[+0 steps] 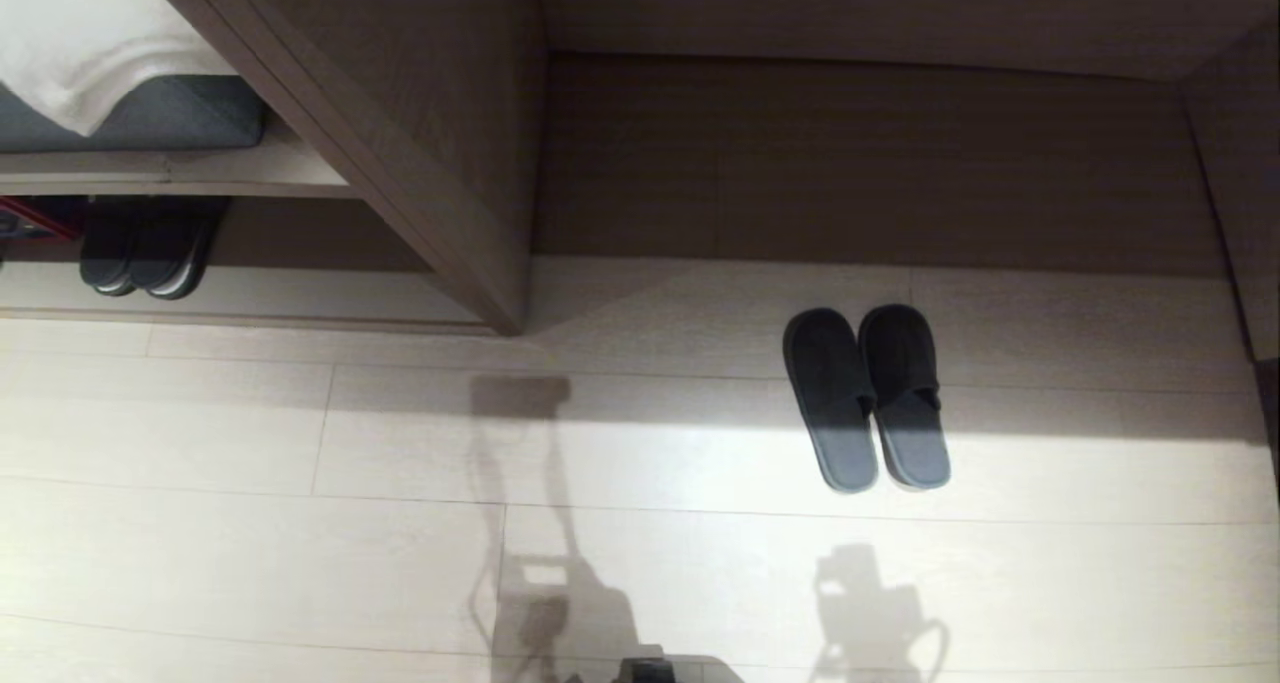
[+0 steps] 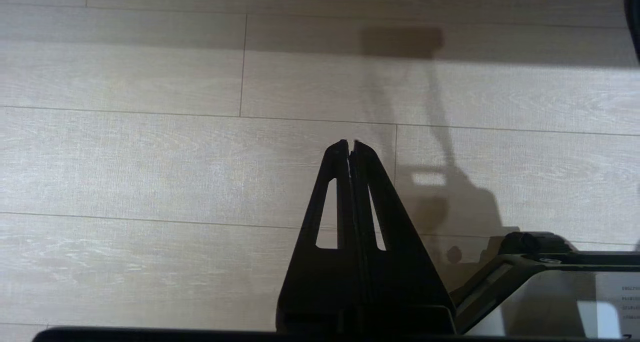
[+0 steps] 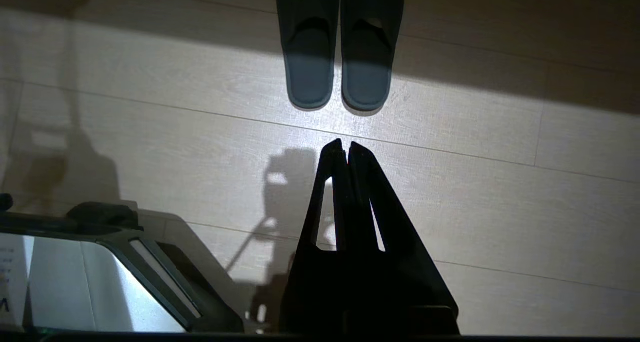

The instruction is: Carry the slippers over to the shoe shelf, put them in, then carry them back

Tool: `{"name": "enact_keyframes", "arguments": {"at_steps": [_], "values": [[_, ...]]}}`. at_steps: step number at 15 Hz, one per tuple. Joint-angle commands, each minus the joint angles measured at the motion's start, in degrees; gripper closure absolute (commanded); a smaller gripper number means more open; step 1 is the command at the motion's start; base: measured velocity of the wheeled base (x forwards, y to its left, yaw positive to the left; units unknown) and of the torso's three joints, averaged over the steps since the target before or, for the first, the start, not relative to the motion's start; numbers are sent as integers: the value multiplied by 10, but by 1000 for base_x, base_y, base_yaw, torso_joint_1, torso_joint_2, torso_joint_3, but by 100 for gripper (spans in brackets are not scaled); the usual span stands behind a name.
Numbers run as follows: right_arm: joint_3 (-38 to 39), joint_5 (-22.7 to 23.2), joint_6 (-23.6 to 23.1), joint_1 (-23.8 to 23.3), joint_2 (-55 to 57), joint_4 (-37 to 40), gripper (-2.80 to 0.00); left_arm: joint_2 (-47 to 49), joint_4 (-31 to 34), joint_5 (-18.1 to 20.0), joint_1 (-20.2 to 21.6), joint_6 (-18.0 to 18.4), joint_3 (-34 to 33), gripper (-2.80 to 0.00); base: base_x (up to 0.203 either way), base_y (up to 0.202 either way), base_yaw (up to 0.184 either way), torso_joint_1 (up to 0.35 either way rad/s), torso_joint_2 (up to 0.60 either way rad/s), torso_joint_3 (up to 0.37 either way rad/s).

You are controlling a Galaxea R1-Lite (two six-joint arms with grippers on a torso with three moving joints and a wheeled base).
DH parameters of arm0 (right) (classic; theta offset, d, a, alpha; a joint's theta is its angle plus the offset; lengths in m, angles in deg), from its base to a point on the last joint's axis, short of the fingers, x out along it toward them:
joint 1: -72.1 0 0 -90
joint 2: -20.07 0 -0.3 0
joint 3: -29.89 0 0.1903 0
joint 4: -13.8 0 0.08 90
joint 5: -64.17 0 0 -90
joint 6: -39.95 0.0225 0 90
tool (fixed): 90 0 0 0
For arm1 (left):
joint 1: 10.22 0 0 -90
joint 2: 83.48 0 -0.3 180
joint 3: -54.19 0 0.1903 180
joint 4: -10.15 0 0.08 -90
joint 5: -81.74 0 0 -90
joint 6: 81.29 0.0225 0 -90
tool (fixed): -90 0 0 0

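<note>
**Both grippers pressed together and empty above a pale plank floor**

A pale wood-plank floor [image 1: 300, 463] fills most of the head view, crossed by a band of bright light and by the robot's own shadows. The slippers [image 1: 866, 395] lie side by side on it, a narrow gap between their inner edges, their open heel ends in the light and their toe bands in shade, just in front of a wide, shadowed recess of beige laminate [image 1: 860, 153]. To the left, past a slanting upright panel [image 1: 400, 153], a low shelf board carries a darker pair of slippers [image 1: 145, 248] with light-edged soles.

The left gripper [image 2: 351, 142] hangs over bare floor, its two black fingers closed tip to tip, holding and touching nothing. The right gripper [image 3: 345, 142] is likewise pressed together and empty; the slippers [image 3: 340, 46] lie on the floor ahead of its tips, apart from them. A corner of the robot's base [image 3: 100, 282] shows beside each gripper.
</note>
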Motion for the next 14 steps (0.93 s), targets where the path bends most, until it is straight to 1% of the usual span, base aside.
{"name": "enact_keyframes", "arguments": {"at_steps": [1,14], "values": [[0,0,0,0,0,0,0,1,0,0,0,0,0,0,0,0,0,2,2,199],[0,0,0,0,0,0,0,1,0,0,1,-1,0,0,0,0,0,2,2,202]]}}
